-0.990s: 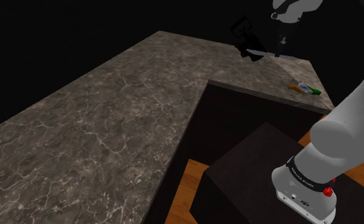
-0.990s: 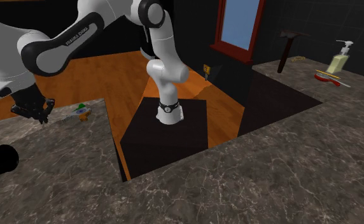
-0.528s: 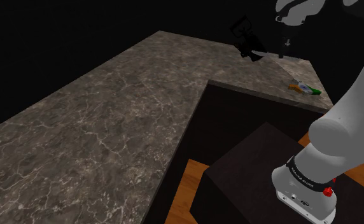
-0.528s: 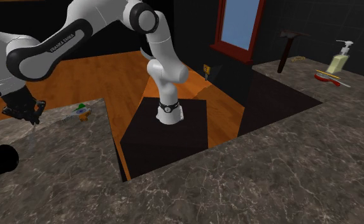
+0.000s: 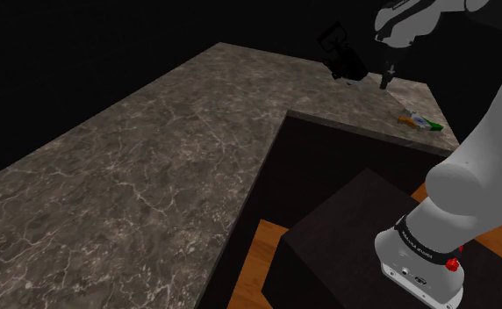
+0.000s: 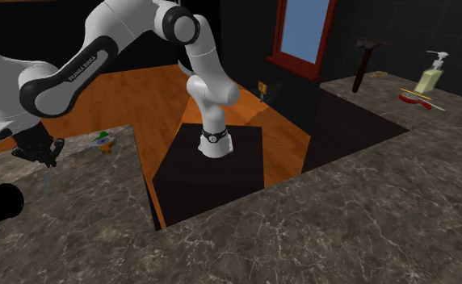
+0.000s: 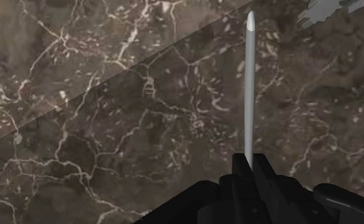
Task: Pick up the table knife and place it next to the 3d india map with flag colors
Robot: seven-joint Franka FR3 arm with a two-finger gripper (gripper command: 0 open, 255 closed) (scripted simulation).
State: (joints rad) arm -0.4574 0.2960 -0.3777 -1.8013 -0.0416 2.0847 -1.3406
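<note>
- Marble counter (image 7: 111,127) lies under the jaws.
- Gripper (image 7: 251,164) clamped on knife (image 7: 249,89) by one end; rest juts ahead of jaws.
- Likely light, stiff, slick: end-hold may swivel.

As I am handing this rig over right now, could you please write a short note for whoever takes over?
Gripper: shut on the knife, which points straight out from the fingers toward the counter.
Map: lying on the counter near its edge, apart from the gripper.
Done: knife picked up.
Left: carry the knife to the map, lay it on the counter beside it, then open and withdraw.
</note>
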